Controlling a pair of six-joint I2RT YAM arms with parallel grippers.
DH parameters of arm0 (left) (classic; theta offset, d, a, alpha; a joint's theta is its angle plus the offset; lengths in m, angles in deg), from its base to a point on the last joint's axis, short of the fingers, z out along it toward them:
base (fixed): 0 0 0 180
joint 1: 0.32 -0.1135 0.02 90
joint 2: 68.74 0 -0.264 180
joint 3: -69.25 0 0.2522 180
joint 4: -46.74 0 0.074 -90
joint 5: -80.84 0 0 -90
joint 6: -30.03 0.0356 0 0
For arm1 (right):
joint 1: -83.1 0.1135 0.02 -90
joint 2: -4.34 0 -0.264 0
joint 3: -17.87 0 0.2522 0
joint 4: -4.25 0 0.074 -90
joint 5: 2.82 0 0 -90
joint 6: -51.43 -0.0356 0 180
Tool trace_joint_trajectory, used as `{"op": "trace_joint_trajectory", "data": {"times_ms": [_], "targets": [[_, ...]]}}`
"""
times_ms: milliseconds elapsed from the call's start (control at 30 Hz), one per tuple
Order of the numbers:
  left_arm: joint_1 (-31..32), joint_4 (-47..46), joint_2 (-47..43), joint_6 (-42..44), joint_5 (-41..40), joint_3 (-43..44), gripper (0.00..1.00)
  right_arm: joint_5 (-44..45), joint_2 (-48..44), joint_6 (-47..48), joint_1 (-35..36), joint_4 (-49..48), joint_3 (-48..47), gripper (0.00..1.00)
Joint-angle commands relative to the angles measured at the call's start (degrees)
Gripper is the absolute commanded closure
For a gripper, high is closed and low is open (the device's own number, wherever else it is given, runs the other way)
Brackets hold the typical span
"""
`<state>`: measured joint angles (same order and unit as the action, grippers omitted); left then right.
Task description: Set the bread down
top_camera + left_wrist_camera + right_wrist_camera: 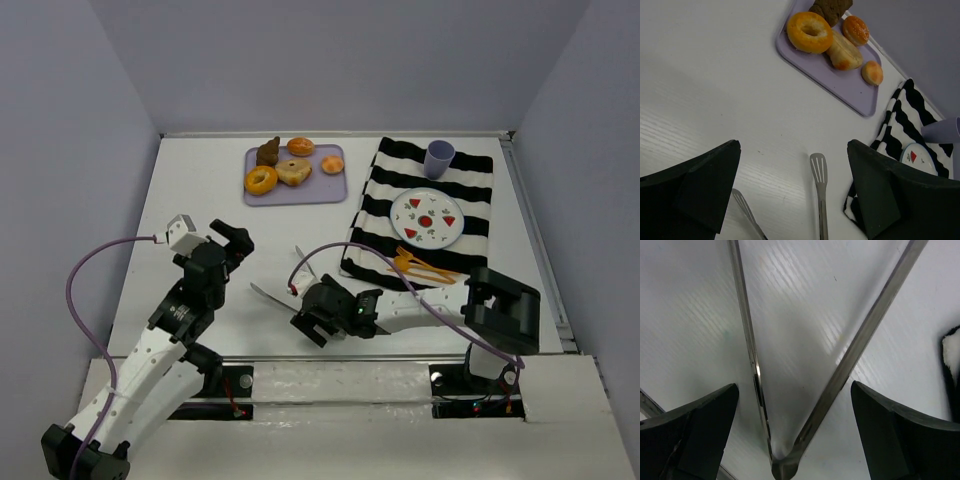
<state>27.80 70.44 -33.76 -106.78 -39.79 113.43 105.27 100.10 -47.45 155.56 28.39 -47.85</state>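
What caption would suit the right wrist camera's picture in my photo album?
Open right hand with its fingers either side of the hinge end of metal tongs lying on the white table.

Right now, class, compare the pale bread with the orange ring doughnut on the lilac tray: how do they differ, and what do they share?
The bread is pale tan and dull; the ring doughnut is glossy orange. The doughnut shows a wide open hole; the bread looks lumpier, more filled in. The doughnut sits at the tray's near-left corner, the bread nearer its middle. Both are similar in size, on one tray.
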Motion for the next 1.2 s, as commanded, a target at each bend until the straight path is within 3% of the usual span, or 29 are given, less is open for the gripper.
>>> {"op": "trace_joint_trajectory", "data": {"times_ms": [0, 533, 633, 700, 733, 767, 933, 1167], "targets": [[0.1, -1.0, -0.9, -0.7, -3.1, -0.8, 0.01, -0.1, 2.5, -0.4, -1.0, -7.5, -1.6, 0.0], [0.1, -1.0, -0.8, -1.1, -3.2, -0.9, 0.01, -6.7, 11.4, -2.5, -6.6, -17.0, -2.3, 0.02], [0.0, -0.8, -0.9, -1.0, -3.3, -0.9, 0.01, -5.6, 10.0, -3.8, -6.6, -17.1, -1.5, 0.15], [0.1, -0.8, -0.9, -1.2, -3.2, -0.9, 0.01, -2.6, 5.8, -4.7, -6.6, -17.0, -0.9, 0.41], [0.1, -0.8, -0.9, -1.2, -3.1, -0.9, 0.01, -1.4, 5.7, -4.8, -6.6, -16.9, -0.7, 0.41], [0.0, -0.6, -1.0, -1.2, -2.9, -0.6, 0.01, 1.4, 3.3, -5.1, -6.6, -17.0, -0.7, 0.49], [0.1, -0.7, -2.1, -2.1, 1.0, -0.4, 0.01, 5.4, -3.6, -7.5, -10.1, -16.9, -2.9, 0.53], [0.1, -0.8, -2.7, -1.7, 4.0, -1.5, 0.01, -0.1, -10.9, -9.0, -18.8, -16.9, -8.0, 0.56]]}}
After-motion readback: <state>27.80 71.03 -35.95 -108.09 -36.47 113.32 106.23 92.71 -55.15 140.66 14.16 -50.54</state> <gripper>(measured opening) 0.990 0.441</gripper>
